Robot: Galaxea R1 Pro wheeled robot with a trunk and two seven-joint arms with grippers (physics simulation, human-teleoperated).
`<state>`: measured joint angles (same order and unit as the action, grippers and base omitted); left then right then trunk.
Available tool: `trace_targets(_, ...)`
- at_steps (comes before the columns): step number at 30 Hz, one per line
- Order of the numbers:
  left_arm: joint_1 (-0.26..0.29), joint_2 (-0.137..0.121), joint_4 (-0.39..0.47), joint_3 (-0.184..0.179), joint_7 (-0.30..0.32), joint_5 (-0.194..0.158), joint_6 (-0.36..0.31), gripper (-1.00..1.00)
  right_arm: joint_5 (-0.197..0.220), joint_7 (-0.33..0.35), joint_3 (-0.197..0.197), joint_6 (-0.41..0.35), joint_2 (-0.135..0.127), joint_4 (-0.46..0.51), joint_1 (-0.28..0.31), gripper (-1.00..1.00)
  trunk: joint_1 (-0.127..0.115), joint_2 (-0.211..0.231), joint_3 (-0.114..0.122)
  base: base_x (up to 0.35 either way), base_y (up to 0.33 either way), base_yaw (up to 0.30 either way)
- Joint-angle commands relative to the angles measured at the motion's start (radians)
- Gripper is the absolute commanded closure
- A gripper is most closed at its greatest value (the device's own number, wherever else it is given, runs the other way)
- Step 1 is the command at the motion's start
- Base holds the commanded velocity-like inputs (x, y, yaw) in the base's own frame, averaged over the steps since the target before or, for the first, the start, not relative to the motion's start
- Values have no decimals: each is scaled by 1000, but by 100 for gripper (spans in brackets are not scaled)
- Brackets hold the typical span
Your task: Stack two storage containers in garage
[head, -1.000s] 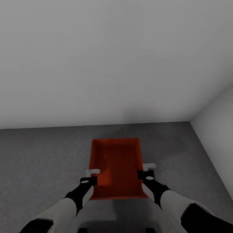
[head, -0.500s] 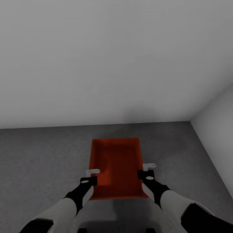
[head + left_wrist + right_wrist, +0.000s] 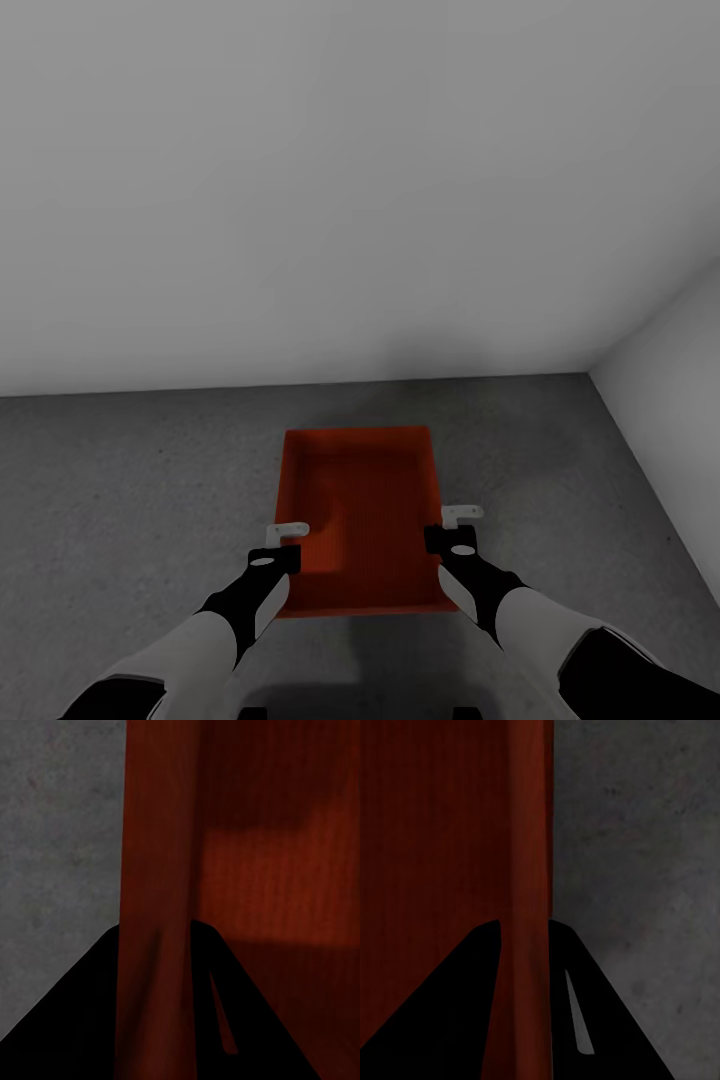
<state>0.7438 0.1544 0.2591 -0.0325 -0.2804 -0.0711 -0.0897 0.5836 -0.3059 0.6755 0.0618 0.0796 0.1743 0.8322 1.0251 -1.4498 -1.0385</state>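
- Orange-red, thin-walled, lidless rectangular storage container (image 3: 358, 515) is held over the dark grey mottled concrete floor (image 3: 130, 500) of the garage, near the pale grey far wall (image 3: 300, 200) and towards the right-hand corner.
- Its left long wall is pinched by the left gripper (image 3: 285, 540), the black fingers (image 3: 82, 1020) being seen closed on either side of that wall in the left wrist view.
- Its right long wall is clamped the same way by the right gripper (image 3: 455, 525), with one finger inside and one outside.
- Whether the container is already resting on the floor cannot be told.
- For a good set-down, both arms should be lowered together so the container is kept level, and the grips should be released only once the base is judged flat on the concrete.
- Room should be left around it so the second container can be stacked on top.
- Against the earlier frames nothing is seen to have changed: container, arms and view are matched.
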Motion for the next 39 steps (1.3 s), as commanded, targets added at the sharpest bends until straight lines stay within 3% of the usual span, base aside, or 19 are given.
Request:
trace_targets(1, 0, -1, 5, 13, -46, 14, -7, 100, 15, -62, -14, 7, -10, -71, 1, 100, 4, -8, -4, 0, 0, 0)
trace_targets(11, 0, -1, 5, 13, -46, 14, -7, 100, 15, -62, -14, 7, -10, -71, 1, 100, 8, -15, -7, 0, 0, 0)
trace_targets(24, 0, -1, 5, 13, -46, 14, -7, 100, 15, -62, -14, 7, -10, -71, 1, 100, 58, -106, -48, 0, 0, 0)
trace_targets(39, 0, -1, 5, 13, -48, 14, -7, 100, 15, -61, -14, 6, -10, -71, 1, 100, 58, -106, -48, 0, 0, 0)
